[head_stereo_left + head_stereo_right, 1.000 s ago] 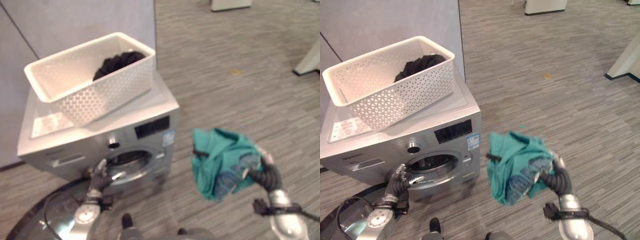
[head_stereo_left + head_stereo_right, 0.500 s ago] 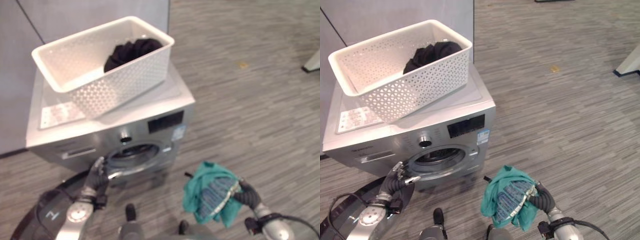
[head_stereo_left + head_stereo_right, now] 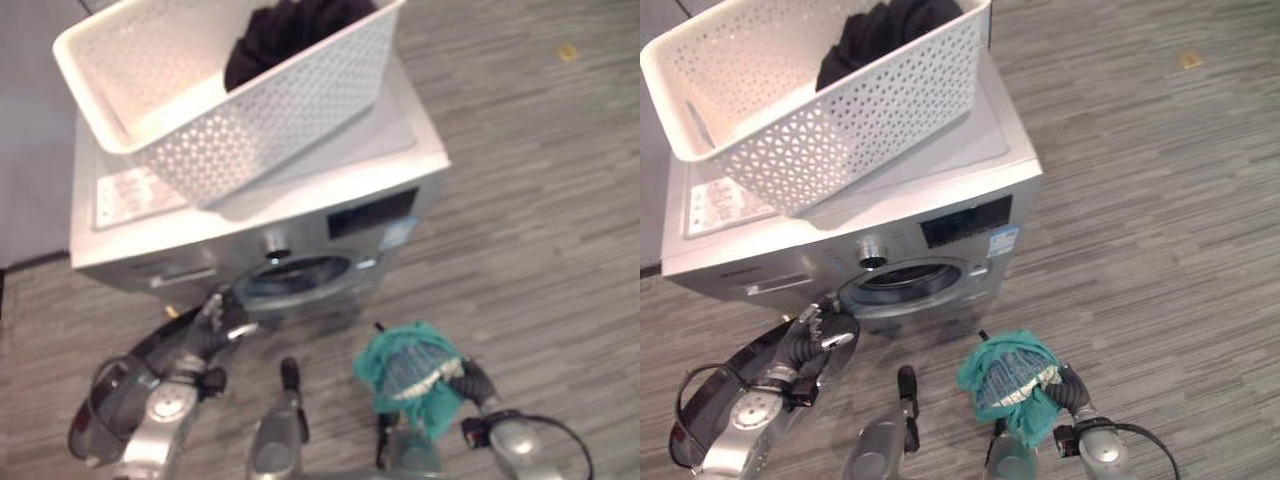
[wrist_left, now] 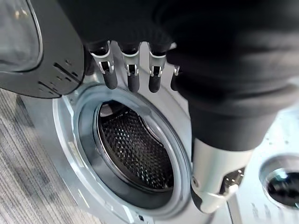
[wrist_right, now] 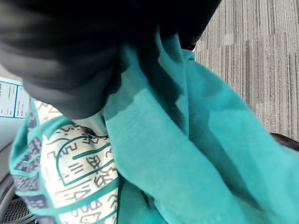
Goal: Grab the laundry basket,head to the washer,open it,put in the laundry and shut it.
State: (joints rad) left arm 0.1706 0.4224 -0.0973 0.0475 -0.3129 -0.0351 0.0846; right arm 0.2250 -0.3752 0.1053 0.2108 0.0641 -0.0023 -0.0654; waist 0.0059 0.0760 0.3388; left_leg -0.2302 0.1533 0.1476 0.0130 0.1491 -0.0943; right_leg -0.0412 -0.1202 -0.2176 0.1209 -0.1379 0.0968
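Washer (image 3: 790, 240) sits straight ahead of both my hands, front facing me, w/ the white laundry basket (image 3: 810, 140) resting on its top, well above hand level; dark clothes (image 3: 880, 25) are heaped in the basket's far end. Washer door (image 3: 120, 385) is swung open, down by my L forearm. Drum opening (image 4: 135, 149) is right in front of the L hand (image 3: 818, 335): its fingers (image 4: 133, 77) are straight and relaxed, holding nothing, by the edge of the open door.

R hand (image 3: 1065, 388) is low and off to the R of the opening, fingers curled round a teal garment (image 3: 1010, 385) w/ a patterned panel; the cloth hangs bunched from the grip, clear of the washer.

Step in hand, as I read it: load the teal piece. To do it well I'd carry the R hand across toward the L hand and in line w/ the drum mouth, keep the bundle gathered so no tail snags the rim, and push well inside before releasing. L hand should hold the door out of the way. Dark clothes go in after.
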